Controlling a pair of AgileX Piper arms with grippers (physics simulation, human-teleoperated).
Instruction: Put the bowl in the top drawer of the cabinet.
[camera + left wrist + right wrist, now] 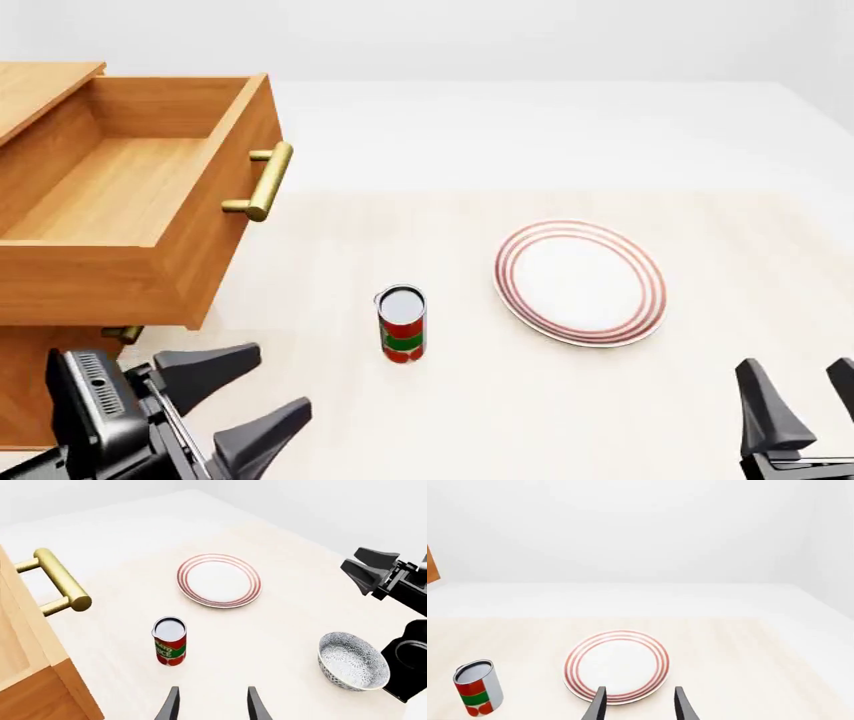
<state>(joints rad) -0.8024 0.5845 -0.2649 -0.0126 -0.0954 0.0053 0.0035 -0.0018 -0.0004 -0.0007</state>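
The speckled white bowl (pixel 353 661) shows only in the left wrist view, standing upright on the table next to the right arm's black body. It is out of the front view. The top drawer (pixel 134 200) of the wooden cabinet (pixel 38 385) is pulled far out and holds nothing; its brass bar handle (pixel 263 182) faces the table. My left gripper (pixel 278 380) is open low in front of the cabinet, with nothing between its fingers. At the front right my right gripper (pixel 797 372) is open too, holding nothing and pointing toward the plate.
A flat white plate with red rings (pixel 581 282) lies right of centre. A red and green can (pixel 402 323) stands upright between drawer and plate. The lower drawer's small brass handle (pixel 123 333) peeks out under the open drawer.
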